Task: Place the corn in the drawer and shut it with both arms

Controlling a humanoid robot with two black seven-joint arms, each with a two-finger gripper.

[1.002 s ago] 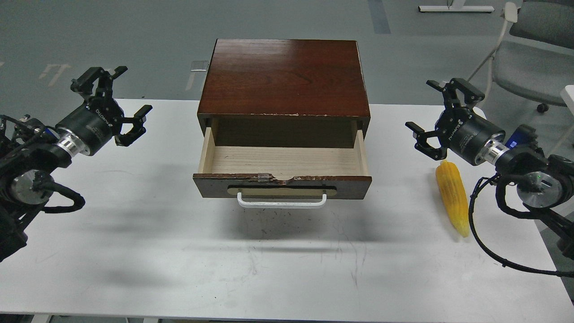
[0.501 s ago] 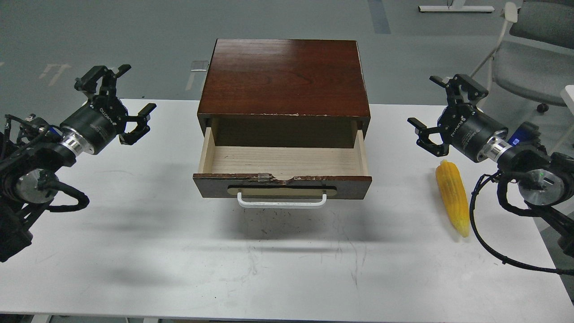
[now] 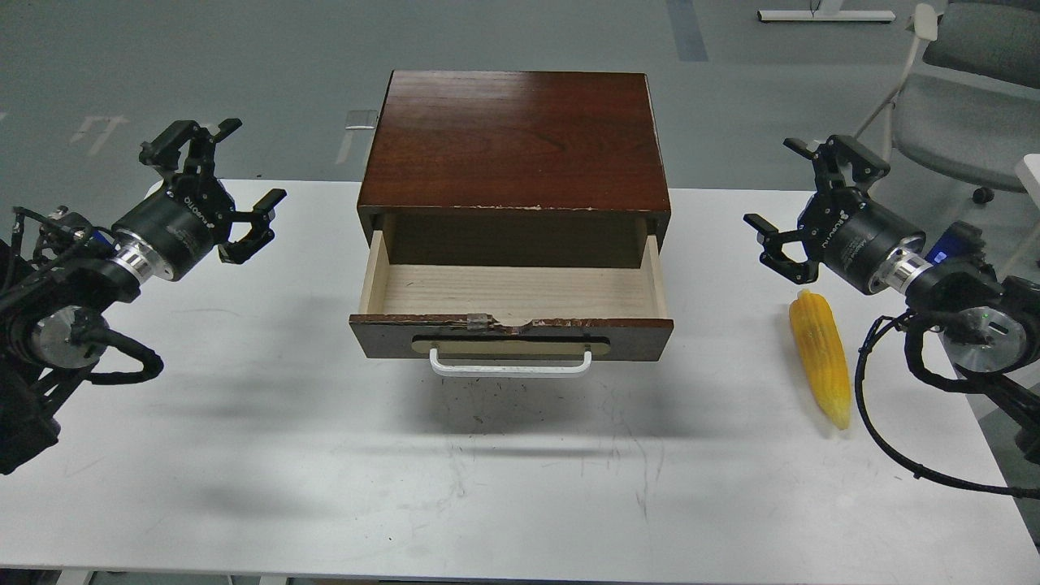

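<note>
The yellow-orange corn (image 3: 821, 357) lies on the white table at the right, pointing toward me. The drawer (image 3: 512, 313) of the dark wooden cabinet (image 3: 516, 142) is pulled open, its pale wood inside empty, with a white bar handle (image 3: 510, 366) on its chipped dark front. My right gripper (image 3: 800, 207) is open and empty, hovering just above and behind the corn's far end. My left gripper (image 3: 219, 187) is open and empty, raised over the table left of the drawer.
The white table (image 3: 487, 479) spans the view, its right edge close to the corn. A grey chair (image 3: 959, 97) stands behind the table at the right. A black cable (image 3: 877, 439) loops from my right arm near the corn.
Both grippers have barely moved. The corn and drawer have not moved.
</note>
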